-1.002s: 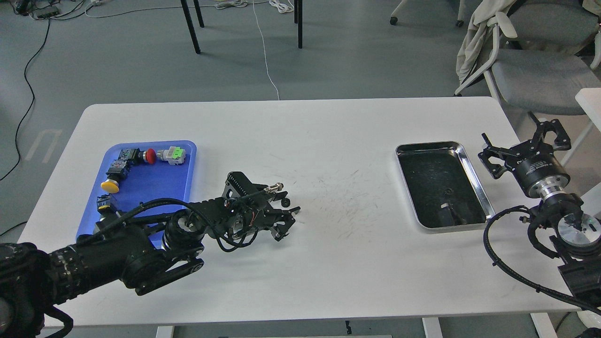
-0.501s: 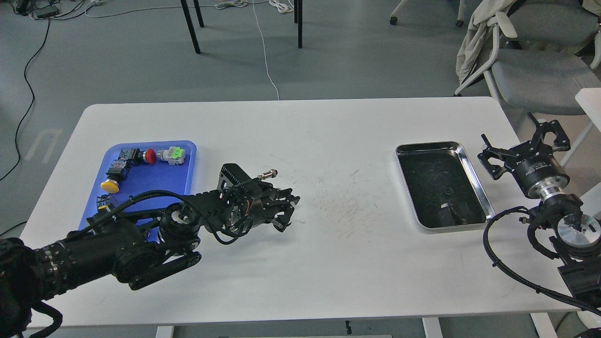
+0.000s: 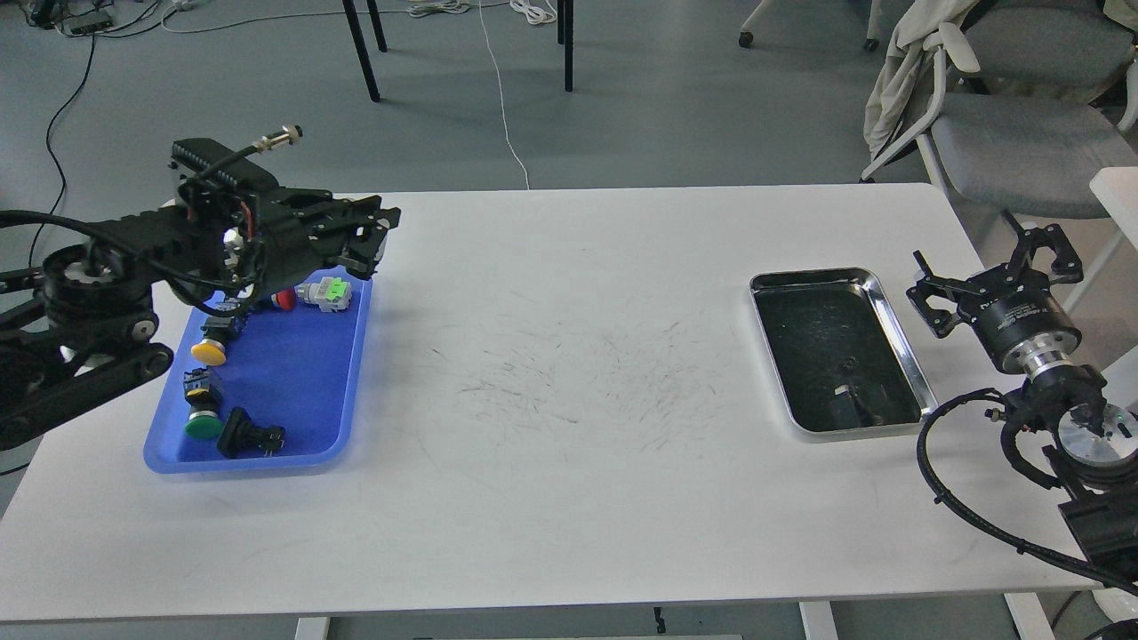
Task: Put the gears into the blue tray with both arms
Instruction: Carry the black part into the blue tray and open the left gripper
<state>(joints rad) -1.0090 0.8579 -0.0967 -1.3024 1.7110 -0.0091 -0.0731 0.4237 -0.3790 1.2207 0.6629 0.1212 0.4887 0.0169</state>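
The blue tray (image 3: 293,391) lies at the table's left and holds several coloured push-buttons and a black plug (image 3: 252,434). My left gripper (image 3: 378,238) hangs raised over the tray's far right corner. Its fingers are drawn together, and the gear it lifted off the table is lost among the black fingertips. My right gripper (image 3: 985,274) stands open at the table's right edge, just right of the steel tray, with nothing between its fingers. A tiny dark round piece (image 3: 851,363), possibly a gear, lies in the steel tray.
The shiny steel tray (image 3: 898,320) with a dark bottom sits at the right. A grey office chair (image 3: 1022,133) stands behind the table's far right corner. My right arm's cable loop (image 3: 933,462) overhangs the table's right front.
The left gripper shut over the small gear at mid-table, then rose and swung far left to above the blue tray. The gear no longer lies on the table. The right arm stayed still.
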